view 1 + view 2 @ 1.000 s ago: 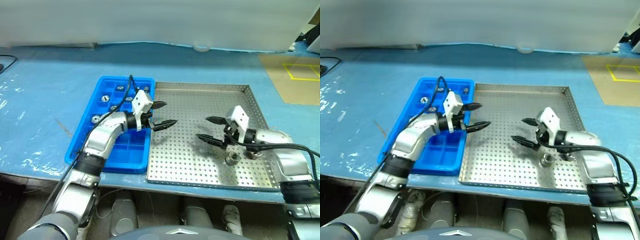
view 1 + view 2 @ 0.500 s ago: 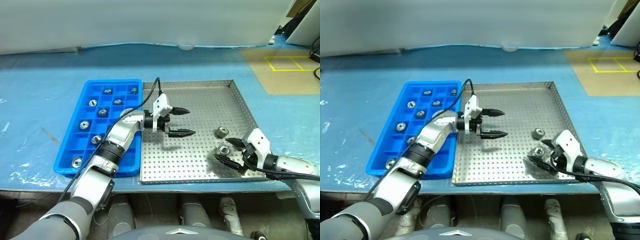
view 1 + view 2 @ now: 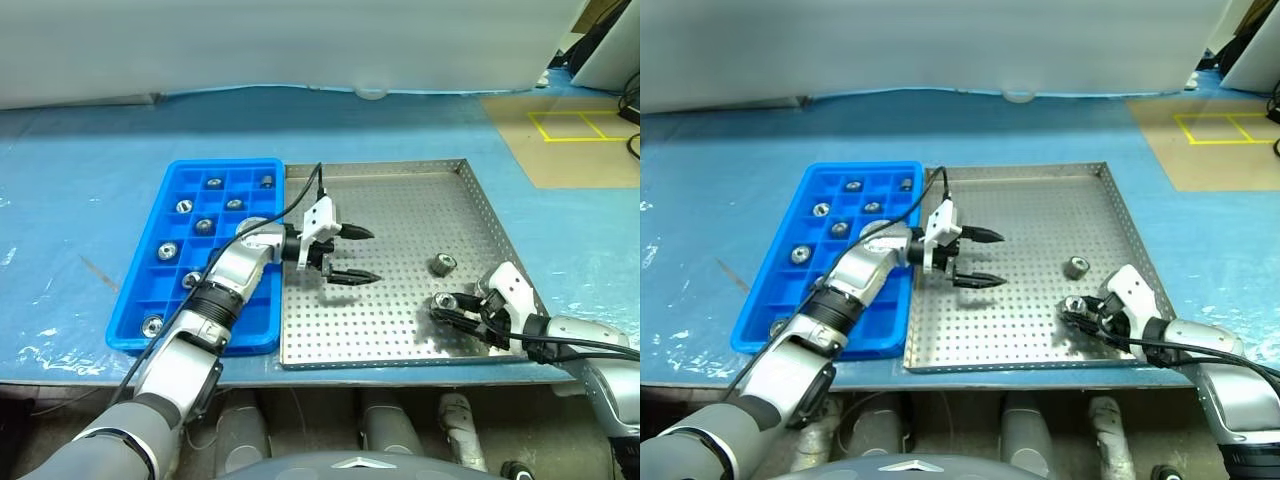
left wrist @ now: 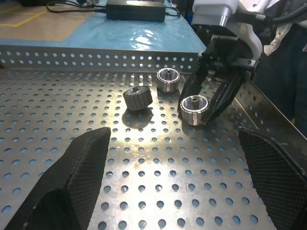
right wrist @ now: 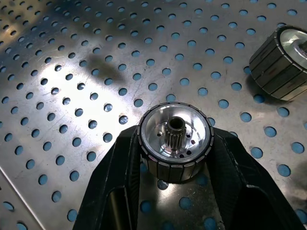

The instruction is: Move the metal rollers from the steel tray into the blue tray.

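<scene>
Steel tray [image 3: 400, 190] holds my work beside the blue tray [image 3: 165, 275], already part filled. My left gripper [image 3: 348, 254] hangs spread apart. My right gripper [image 5: 175, 158] is clamped on one roller [image 5: 175, 135]; next, lift and carry it across.

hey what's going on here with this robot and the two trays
The robot is moving metal rollers from the steel tray into the blue tray, where several already sit. Its right gripper is shut on a roller on the steel tray floor; another roller lies nearby. The left gripper hovers open over the steel tray.
</scene>
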Robot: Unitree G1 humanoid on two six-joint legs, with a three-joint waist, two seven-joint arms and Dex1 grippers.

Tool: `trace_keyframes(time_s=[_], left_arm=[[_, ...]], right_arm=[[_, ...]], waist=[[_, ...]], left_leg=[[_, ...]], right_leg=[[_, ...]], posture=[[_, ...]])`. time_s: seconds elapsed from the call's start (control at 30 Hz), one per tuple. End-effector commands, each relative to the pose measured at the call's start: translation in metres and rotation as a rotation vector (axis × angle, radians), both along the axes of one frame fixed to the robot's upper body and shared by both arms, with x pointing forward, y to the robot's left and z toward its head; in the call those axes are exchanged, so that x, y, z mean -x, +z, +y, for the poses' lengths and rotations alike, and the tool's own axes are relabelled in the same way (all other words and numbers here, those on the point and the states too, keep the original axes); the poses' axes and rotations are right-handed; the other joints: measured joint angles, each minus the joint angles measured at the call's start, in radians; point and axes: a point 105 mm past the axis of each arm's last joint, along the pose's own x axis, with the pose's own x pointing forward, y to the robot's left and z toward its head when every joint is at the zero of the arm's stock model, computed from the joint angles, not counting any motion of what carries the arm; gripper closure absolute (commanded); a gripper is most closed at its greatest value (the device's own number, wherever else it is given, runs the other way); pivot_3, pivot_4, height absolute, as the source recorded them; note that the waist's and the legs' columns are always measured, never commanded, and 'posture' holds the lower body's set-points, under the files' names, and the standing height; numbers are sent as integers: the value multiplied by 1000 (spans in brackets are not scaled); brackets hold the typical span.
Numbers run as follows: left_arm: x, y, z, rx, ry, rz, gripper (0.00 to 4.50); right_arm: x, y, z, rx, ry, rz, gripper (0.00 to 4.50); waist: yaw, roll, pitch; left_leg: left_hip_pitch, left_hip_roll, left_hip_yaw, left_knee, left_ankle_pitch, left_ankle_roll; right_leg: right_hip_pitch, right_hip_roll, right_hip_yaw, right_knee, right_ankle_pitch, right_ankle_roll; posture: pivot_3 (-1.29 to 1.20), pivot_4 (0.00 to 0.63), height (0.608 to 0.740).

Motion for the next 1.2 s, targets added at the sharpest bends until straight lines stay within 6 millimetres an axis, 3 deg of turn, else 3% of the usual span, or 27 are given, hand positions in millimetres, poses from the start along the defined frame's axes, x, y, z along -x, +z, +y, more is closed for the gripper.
trace_keyframes(time_s=[0.03, 0.13, 0.33, 0.5, 0.63, 0.83, 1.2], left_arm=[[4, 7, 0, -4, -27, -46, 0], [2, 11, 8, 8, 1, -41, 0], [-2, 23, 29, 60, 117, -51, 0], [-3, 31, 51, 111, 257, -60, 0], [-1, 37, 81, 151, 435, -91, 0], [13, 41, 117, 188, 646, -103, 0], [41, 33, 152, 125, 862, -120, 0]], right_arm=[[-11, 31, 13, -53, 41, -120, 2887], [-24, 61, 29, -128, 87, -211, 2887], [-47, 86, 61, -180, 222, -272, 2887], [-67, 89, 87, -182, 341, -278, 2887], [-83, 97, 115, -216, 458, -302, 2887], [-101, 106, 157, -262, 597, -345, 2887], [-133, 86, 206, -200, 643, -326, 2887]], waist=[[0, 0, 0], [-3, 0, 0], [9, 0, 0], [39, 0, 0], [63, 0, 0], [105, 0, 0], [179, 0, 1]], left_leg=[[0, 0, 0, 0, 0, 0], [0, 0, 0, 0, 0, 0], [1, 0, 0, -1, 0, 0], [1, 1, 0, -2, 0, -1], [0, 1, 0, -2, 1, -1], [0, 2, -1, -2, 1, -2], [-4, 3, -4, -2, 1, -3]], right_leg=[[0, 0, 0, 0, 0, 0], [0, 0, 0, 1, 0, 0], [0, 0, 0, 2, 0, -1], [-1, 0, -1, 2, 0, -2], [-1, 0, -2, 4, 0, -2], [-2, 0, -4, 5, 0, -3], [-3, 0, -7, 5, -1, -4]], posture=[[-335, 150, 740], [-279, 150, 740], [-145, 150, 740], [-42, 150, 740], [92, 150, 740], [267, 150, 740], [465, 150, 740]])
